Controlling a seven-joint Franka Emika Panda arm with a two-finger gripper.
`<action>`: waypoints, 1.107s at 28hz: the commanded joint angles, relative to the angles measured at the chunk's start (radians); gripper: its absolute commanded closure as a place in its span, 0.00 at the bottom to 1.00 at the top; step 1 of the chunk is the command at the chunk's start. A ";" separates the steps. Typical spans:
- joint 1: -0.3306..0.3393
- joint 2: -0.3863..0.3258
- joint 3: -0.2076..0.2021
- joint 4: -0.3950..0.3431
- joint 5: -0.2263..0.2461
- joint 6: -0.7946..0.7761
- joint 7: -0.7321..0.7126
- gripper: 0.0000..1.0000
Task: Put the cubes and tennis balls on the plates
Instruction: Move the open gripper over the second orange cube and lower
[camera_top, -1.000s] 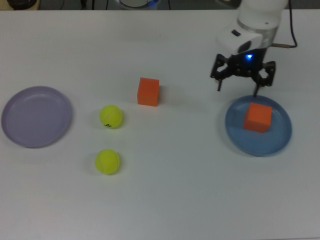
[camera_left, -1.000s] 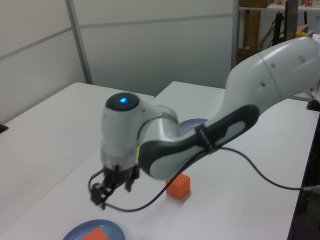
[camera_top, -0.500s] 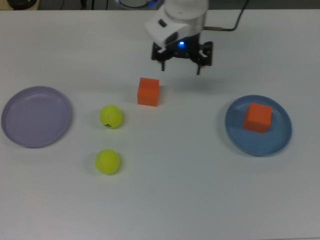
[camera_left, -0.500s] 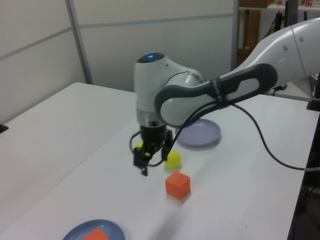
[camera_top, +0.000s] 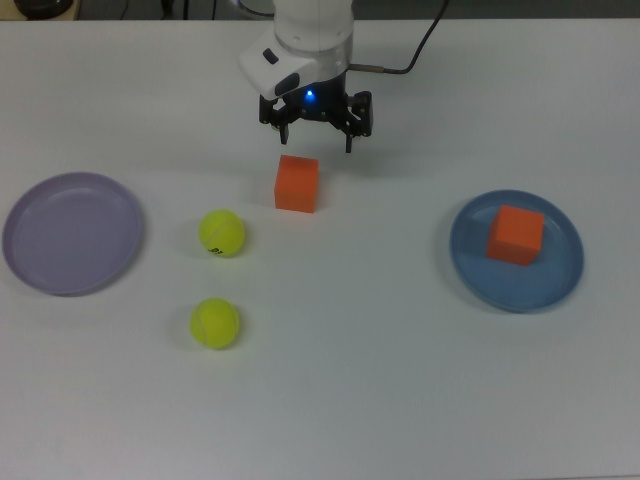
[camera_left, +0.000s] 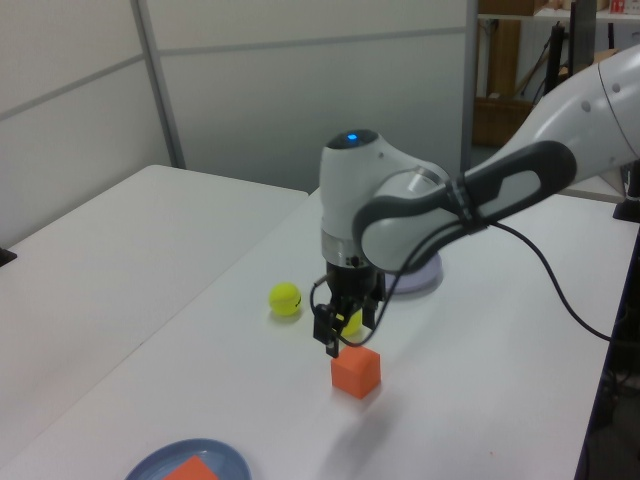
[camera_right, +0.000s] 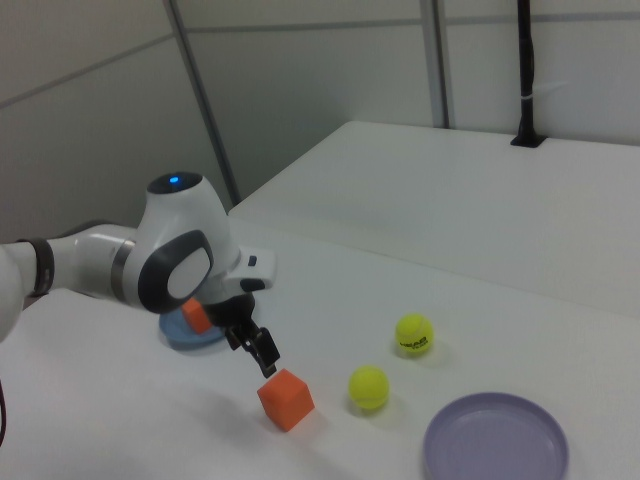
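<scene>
Overhead, a plain white table (camera_top: 400, 400) fills the top view, matte and bare apart from the task's things; the left view and right view show grey panelled walls behind it, with a dark pole standing at the far edge in the right view.

A second ago the gripper (camera_top: 316, 127) hung beside the blue plate (camera_top: 470, 275) at the top view's right. It has since crossed toward the middle of the table and now hovers just above and behind the loose orange cube (camera_top: 297, 183), apart from it. Its two fingers are spread wide and hold nothing, as they were in both earlier moments. Nothing else on the table has shifted.

The loose orange cube is matte and sharp-edged and stands flat on the table near the centre. A second orange cube (camera_top: 516, 234) of like size sits inside the blue plate, a little toward the plate's upper edge in the top view. The blue plate is round, shallow and rimmed. The lavender plate (camera_top: 72, 232) lies at the top view's left edge, of similar size and with nothing in it.

Between the lavender plate and the loose orange cube rest two fuzzy yellow-green tennis balls, both on the bare table. The upper tennis ball (camera_top: 222, 232) carries a small dark mark on its lower side; the lower tennis ball (camera_top: 214, 322) lies nearer the top view's bottom, apart from it.
</scene>
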 joint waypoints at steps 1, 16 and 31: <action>0.009 -0.053 -0.036 -0.082 0.027 0.062 -0.060 0.00; 0.009 0.001 -0.063 -0.116 0.033 0.190 -0.149 0.00; 0.012 0.085 -0.062 -0.115 0.036 0.256 -0.177 0.00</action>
